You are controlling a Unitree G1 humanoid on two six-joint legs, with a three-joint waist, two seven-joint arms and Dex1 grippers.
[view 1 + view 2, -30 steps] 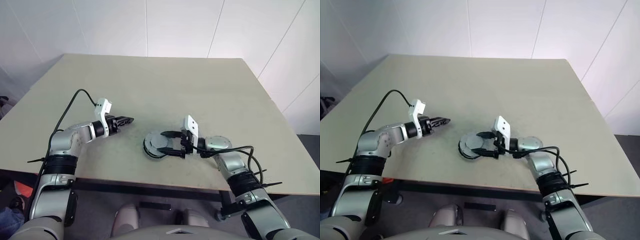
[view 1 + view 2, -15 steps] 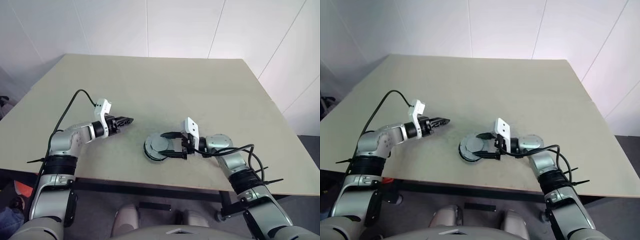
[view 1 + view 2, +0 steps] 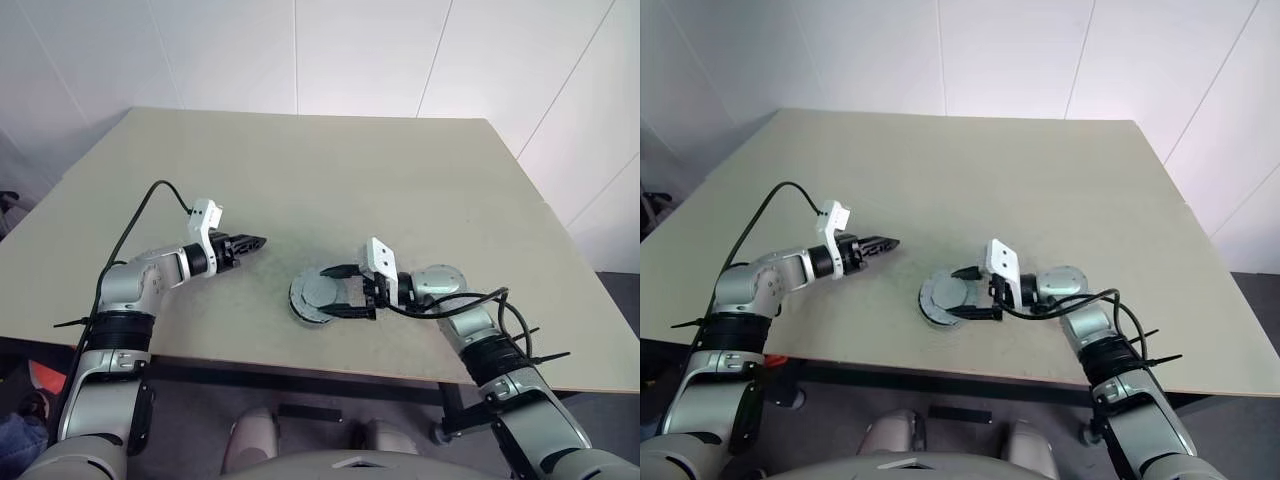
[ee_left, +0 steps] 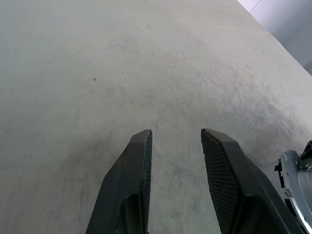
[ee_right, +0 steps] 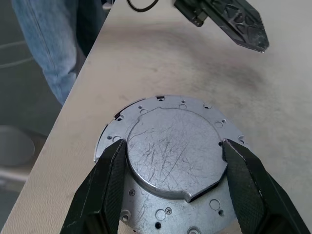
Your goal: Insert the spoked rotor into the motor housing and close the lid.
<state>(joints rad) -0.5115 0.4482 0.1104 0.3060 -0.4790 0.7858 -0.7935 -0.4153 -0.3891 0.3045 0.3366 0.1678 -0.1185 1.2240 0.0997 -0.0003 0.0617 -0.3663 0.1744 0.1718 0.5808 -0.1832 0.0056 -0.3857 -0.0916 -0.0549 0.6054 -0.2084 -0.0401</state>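
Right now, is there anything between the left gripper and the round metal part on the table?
Nothing visible does. Bare table lies between the left gripper and the lid. The right gripper already has a finger on each side of the lid's raised centre.

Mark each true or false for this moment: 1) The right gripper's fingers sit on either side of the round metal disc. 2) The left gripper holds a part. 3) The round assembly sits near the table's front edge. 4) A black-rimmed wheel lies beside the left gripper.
1) True: the right gripper straddles the raised metal disc.
2) False: the left gripper is open and empty above bare table.
3) True: the round assembly sits near the front edge.
4) False: only bare table surface lies beside it.
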